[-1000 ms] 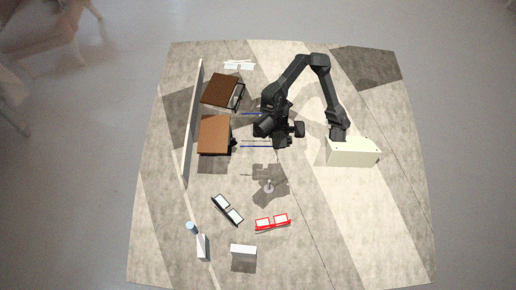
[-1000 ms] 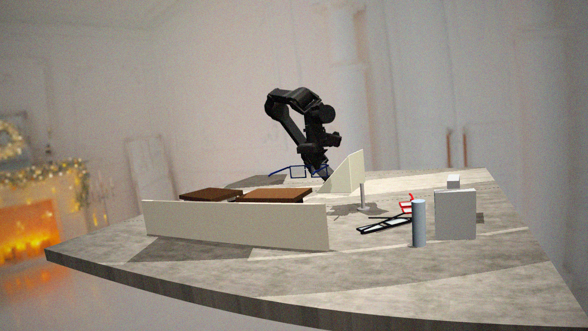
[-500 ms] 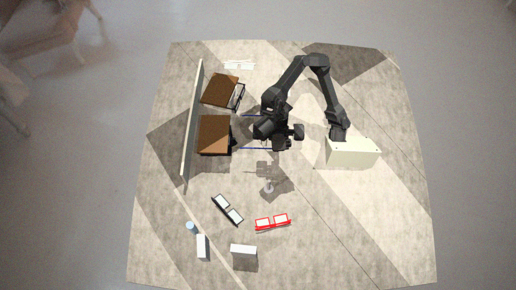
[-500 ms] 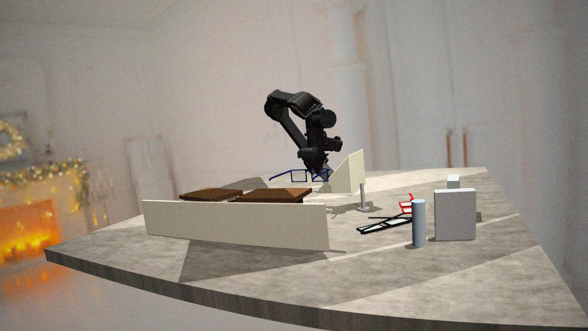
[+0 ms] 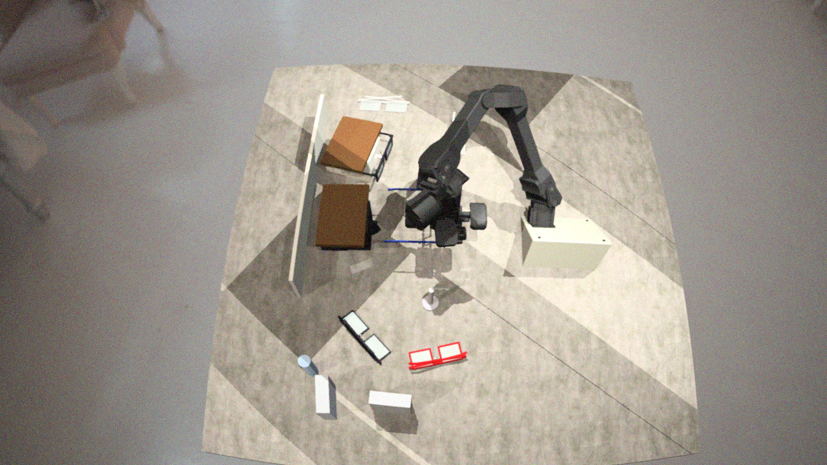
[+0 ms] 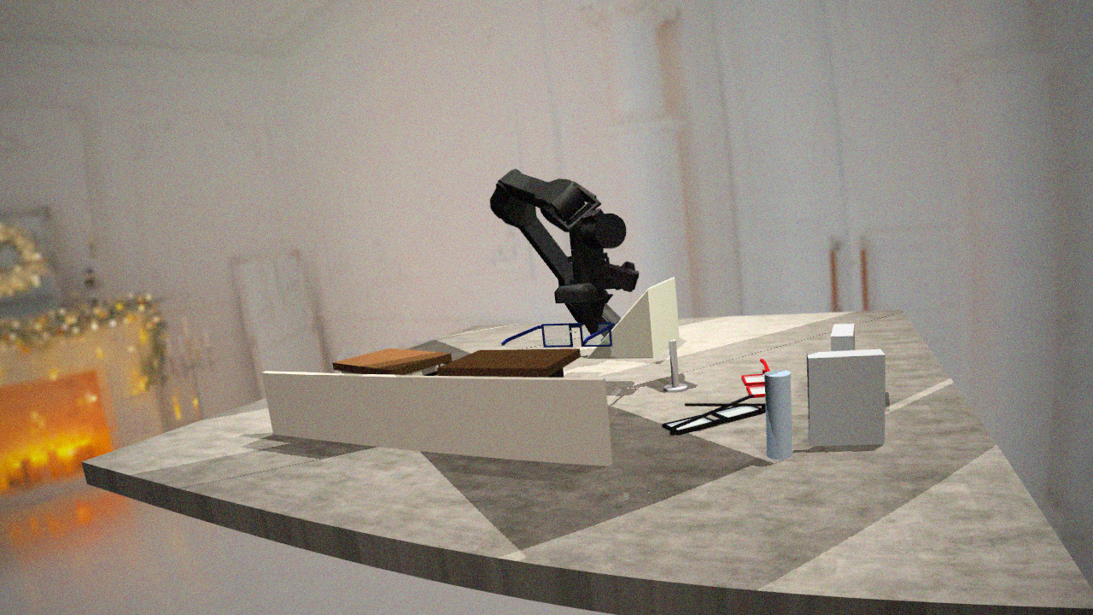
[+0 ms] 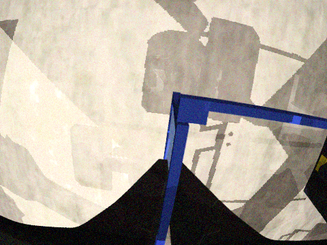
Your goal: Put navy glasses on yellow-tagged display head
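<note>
My gripper (image 6: 595, 329) (image 7: 168, 168) is shut on the navy glasses (image 5: 403, 241) (image 6: 543, 335) (image 7: 238, 105), at the frame beside a lens. The glasses hang level in the air, temples open and pointing towards the heads. In the top view the temple tips lie just short of the nearer head, one to each side of its nose. That black head (image 5: 373, 226) (image 7: 318, 190) (image 6: 508, 362) sits under a brown top (image 5: 342, 215); its yellow tag (image 7: 321, 164) shows at the wrist view's right edge. The other head, under another brown top (image 5: 353, 141) (image 6: 393, 359), has dark glasses (image 5: 391, 144) at its front.
A long pale panel (image 5: 303, 202) (image 6: 435, 417) stands behind the heads. White glasses (image 5: 383, 106), black glasses (image 5: 364, 338), red glasses (image 5: 437, 361) and a small post (image 5: 429, 301) (image 6: 674, 366) stand or lie around. A blue cylinder (image 6: 778, 417) and white blocks (image 5: 390, 398) (image 6: 845, 401) are farther off.
</note>
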You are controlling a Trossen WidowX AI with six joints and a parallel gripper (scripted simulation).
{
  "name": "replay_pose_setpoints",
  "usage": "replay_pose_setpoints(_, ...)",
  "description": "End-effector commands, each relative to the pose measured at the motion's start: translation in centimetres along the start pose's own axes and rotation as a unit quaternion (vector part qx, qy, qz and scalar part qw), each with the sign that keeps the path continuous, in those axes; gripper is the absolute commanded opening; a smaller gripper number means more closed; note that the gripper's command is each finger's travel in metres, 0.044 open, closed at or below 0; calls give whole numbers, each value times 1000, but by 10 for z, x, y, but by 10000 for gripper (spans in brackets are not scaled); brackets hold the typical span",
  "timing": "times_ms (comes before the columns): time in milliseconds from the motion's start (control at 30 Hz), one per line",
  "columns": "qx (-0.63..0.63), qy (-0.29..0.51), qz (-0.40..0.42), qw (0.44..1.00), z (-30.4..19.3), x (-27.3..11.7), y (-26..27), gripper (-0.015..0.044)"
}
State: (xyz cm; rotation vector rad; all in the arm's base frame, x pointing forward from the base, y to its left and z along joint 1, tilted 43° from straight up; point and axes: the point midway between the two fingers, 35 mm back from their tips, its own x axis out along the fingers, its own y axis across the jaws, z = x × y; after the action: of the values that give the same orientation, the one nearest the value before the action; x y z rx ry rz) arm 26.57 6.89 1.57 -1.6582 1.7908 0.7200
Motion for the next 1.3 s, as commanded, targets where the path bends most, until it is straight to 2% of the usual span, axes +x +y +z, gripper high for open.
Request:
replay_pose_setpoints(0,-3,3,-1,1000,-1,5,0,0)
replay_pose_setpoints(500,-3,3,-1,1000,-2,21,0,0)
replay_pose_setpoints(1267,-2,1,-1,1000,-2,22,-26,0)
